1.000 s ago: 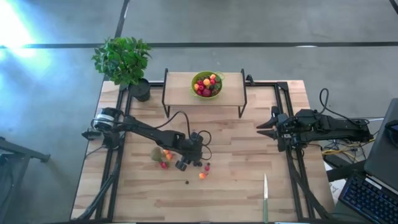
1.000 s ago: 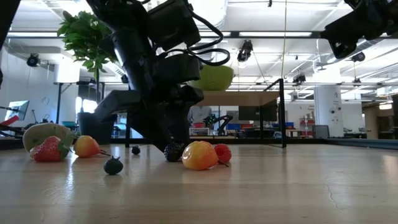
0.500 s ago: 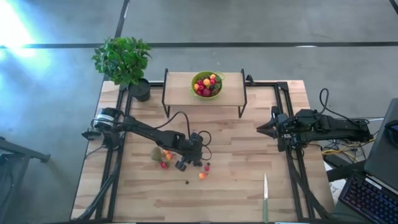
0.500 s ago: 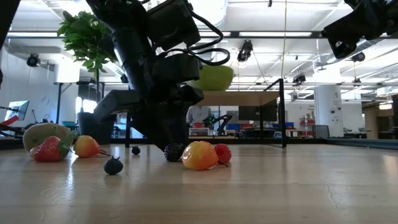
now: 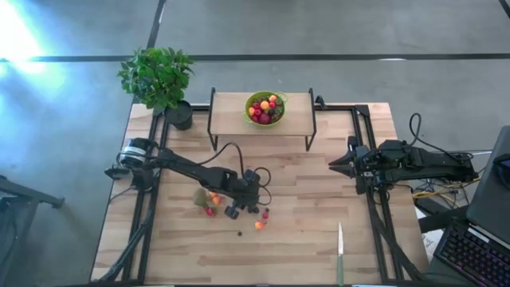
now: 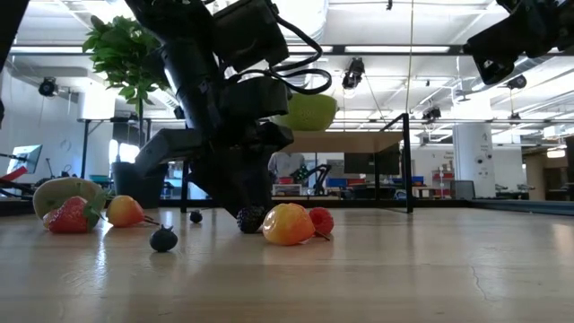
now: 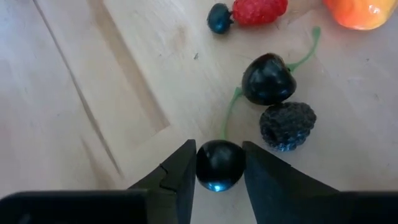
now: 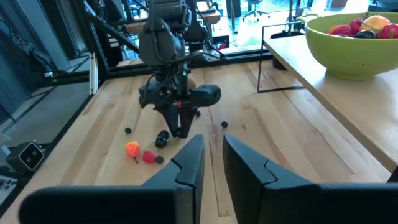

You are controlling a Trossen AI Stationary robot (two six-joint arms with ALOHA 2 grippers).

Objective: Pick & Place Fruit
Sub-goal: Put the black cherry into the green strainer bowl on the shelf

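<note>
Two dark cherries, each with its own green stem, lie on the wood table (image 5: 319,239). My left gripper (image 7: 217,168) is shut on the nearer cherry (image 7: 219,163). The other cherry (image 7: 267,79) and a blackberry (image 7: 287,126) lie just beyond it. An orange fruit (image 6: 287,224), a raspberry (image 6: 320,220) and a blueberry (image 6: 163,239) lie close by. A kiwi (image 6: 65,193), a strawberry (image 6: 70,215) and a small peach (image 6: 125,211) lie left of the gripper. My right gripper (image 8: 211,146) hovers at the table's right edge, shut, holding nothing. My left gripper pinches the nearer dark cherry between its two fingers, one on each opposite side (image 7: 202,167). The fingers slant down from the table's left side. The cherry's stem (image 7: 229,118) runs on toward the second cherry, which lies on the table.
A lime-green bowl (image 5: 249,116) holding several fruits stands on a raised shelf (image 5: 231,112) at the table's far side. A potted plant (image 5: 157,77) stands at the far left corner. A knife (image 5: 340,251) lies near the front right.
</note>
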